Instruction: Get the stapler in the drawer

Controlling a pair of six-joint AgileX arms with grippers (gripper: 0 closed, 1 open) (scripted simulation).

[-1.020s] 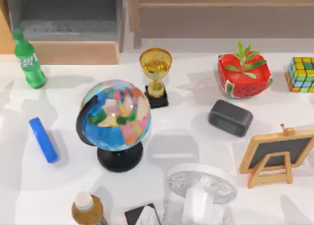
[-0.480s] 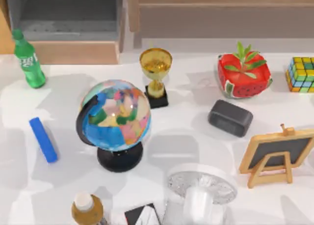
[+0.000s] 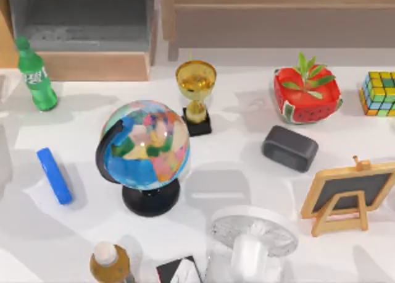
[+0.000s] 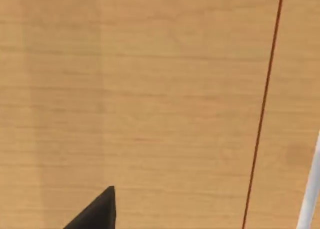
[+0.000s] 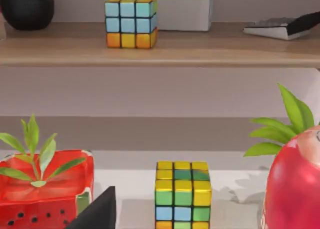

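Left claw appears as one dark fingertip at the lower edge of the left wrist view, against plain tan wood; I cannot tell how far it is spread, and it holds nothing visible. Right claw likewise shows one dark tip beside the watermelon planter; its spread cannot be told either. In the top view the stapler lies on the white surface at the left, below the green bottle. The drawer stands open at upper left.
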